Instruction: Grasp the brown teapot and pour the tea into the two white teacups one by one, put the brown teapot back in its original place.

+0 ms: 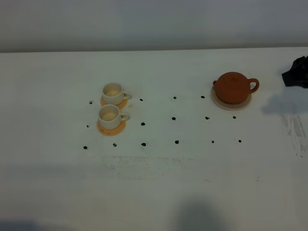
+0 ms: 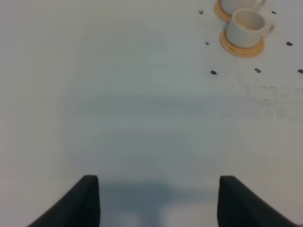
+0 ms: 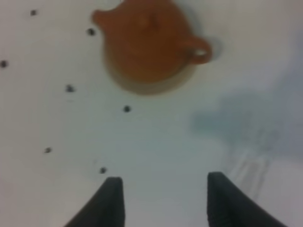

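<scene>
Exterior high view shows you one teapot (image 1: 234, 87) on one saucer (image 1: 230, 106), and two cups (image 1: 110, 116) on two coasters (image 1: 111, 131). Your right gripper (image 3: 163, 182), jaws spread and empty, has the blurred teapot ahead, well apart. Your left gripper (image 2: 158, 182), likewise spread and empty, has both cups far ahead, and one of them is cut off at the frame edge.

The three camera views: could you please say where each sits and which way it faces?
Exterior high: mounted high, looking down on the white table; a dark part, likely the right arm, shows at right.
Left wrist: on the left arm, looking past its spread jaws toward two small white cylindrical teacups on orange coasters.
Right wrist: on the right arm, looking past its spread jaws at a squat reddish-brown clay teapot on a cream saucer.
Shared: the exterior view shows both teacups and teapot too.
</scene>
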Robot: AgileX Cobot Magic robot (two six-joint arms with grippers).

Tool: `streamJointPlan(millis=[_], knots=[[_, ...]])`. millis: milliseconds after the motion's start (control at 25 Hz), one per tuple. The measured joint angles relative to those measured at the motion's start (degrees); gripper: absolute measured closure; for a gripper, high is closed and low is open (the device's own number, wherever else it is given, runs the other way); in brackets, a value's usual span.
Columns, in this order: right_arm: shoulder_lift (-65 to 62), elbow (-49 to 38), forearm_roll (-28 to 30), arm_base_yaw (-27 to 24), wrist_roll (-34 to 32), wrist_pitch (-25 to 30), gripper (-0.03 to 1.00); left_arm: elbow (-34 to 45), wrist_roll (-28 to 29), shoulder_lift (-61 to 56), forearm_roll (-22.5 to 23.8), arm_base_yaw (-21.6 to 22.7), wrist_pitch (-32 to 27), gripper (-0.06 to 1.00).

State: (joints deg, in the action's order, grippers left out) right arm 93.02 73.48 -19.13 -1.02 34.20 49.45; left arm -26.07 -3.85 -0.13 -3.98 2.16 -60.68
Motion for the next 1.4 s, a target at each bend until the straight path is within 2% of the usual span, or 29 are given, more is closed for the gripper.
streamJointPlan(millis=[320,520,800,1120,1400], knots=[[12.7,14.7,3.3,-0.3,0.7,8.9,0.54,0.0,0.0,0.0,0.0,0.0,0.0,0.42],[17.6,21.0,3.5,-0.3,5.0,11.1,0.54,0.0,0.0,0.0,0.0,0.0,0.0,0.42],[18.3,21.7,2.7,-0.3,17.3,9.0,0.54,0.0,0.0,0.0,0.0,0.0,0.0,0.42],[18.9,21.9,2.1,-0.1,18.2,2.5,0.54,0.0,0.0,0.0,0.0,0.0,0.0,0.42],[26.3,27.6,1.5,-0.1,16.5,1.3,0.54,0.0,0.0,0.0,0.0,0.0,0.0,0.42]])
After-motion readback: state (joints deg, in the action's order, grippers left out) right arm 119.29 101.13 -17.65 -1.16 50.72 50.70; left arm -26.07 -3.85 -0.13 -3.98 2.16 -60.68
